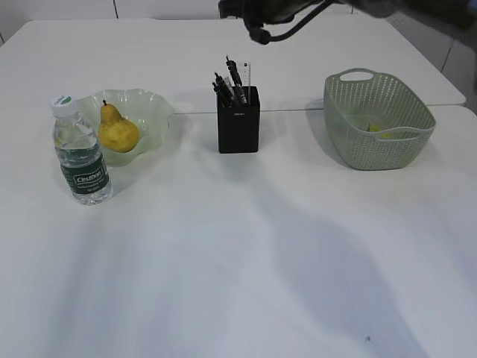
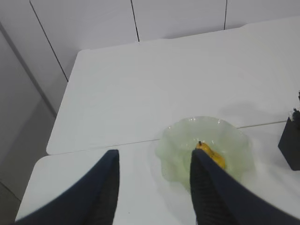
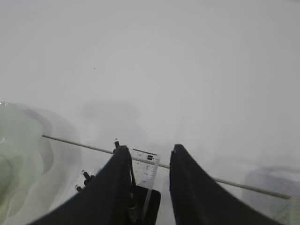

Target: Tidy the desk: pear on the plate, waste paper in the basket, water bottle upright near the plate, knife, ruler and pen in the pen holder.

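Right gripper (image 3: 149,187), jaws parted and empty, above the pen holder (image 1: 238,121); lift straight up, clearing the ruler (image 3: 144,174).

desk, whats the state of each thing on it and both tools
pear: lying in the plate
water bottle: upright, capped, beside the plate
pen holder: upright, pens and a clear ruler standing in it
basket: upright, something yellowish inside
left tool: open, empty, high up, left of the plate
right tool: open, empty, above the pen holder
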{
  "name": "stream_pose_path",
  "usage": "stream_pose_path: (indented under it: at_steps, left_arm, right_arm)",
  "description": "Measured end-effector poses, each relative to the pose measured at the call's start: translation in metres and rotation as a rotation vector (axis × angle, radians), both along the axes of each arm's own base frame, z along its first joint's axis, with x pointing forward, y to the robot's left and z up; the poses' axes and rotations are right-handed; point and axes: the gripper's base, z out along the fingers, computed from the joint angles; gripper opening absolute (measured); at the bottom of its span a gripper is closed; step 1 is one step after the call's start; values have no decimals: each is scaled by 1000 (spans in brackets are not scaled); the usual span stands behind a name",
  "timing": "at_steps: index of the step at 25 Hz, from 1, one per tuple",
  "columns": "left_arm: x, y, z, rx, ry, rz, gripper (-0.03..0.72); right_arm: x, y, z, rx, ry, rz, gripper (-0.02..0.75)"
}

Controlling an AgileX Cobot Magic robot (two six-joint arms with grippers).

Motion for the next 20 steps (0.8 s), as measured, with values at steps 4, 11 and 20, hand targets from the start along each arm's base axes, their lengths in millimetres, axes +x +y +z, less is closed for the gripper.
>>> stream_pose_path:
  at_steps: [4,11,20]
  left_arm:
    - [1,-2,4,-18,-44,-23,347]
    - [3,-7,11,-62,-125,-65,347]
    - [-18,-3,26,-93,-175,-61,347]
  right_arm:
    - [-15,-7,37,-75,-46,38,250]
    - [-56,-26,104,-217,-73,83,250]
    - [-139,-62,203,-193,-185,44,250]
